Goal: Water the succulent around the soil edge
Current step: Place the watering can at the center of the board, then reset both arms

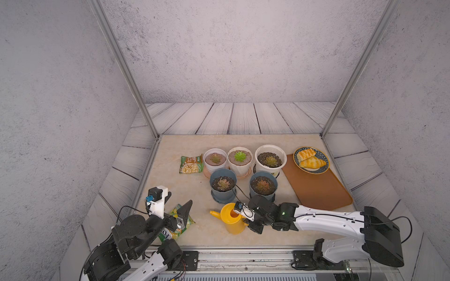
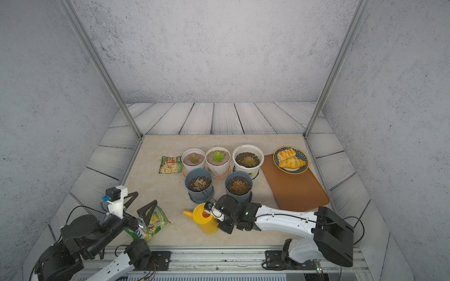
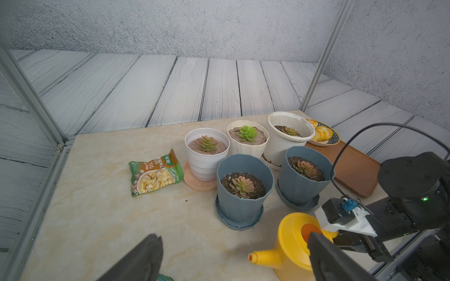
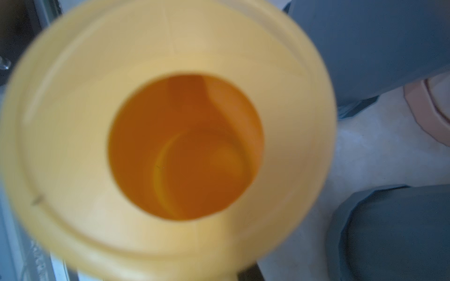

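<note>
A yellow watering can [image 1: 230,219] stands upright on the table near the front, its spout [image 1: 214,213] pointing left. My right gripper [image 1: 248,221] is at the can's right side, shut on its handle. The right wrist view looks straight down into the can's opening [image 4: 185,146]. Several potted succulents stand just behind the can: two in blue pots [image 1: 222,184] [image 1: 262,186] in front and three in white pots [image 1: 239,156] behind. My left gripper [image 1: 177,202] is open and holds nothing, hovering over a green packet [image 1: 181,222] at the front left.
A snack packet [image 1: 191,164] lies left of the white pots. A brown tray [image 1: 316,187] on the right carries a plate of pastries [image 1: 311,160]. Metal frame posts [image 1: 151,126] stand at the table's back corners.
</note>
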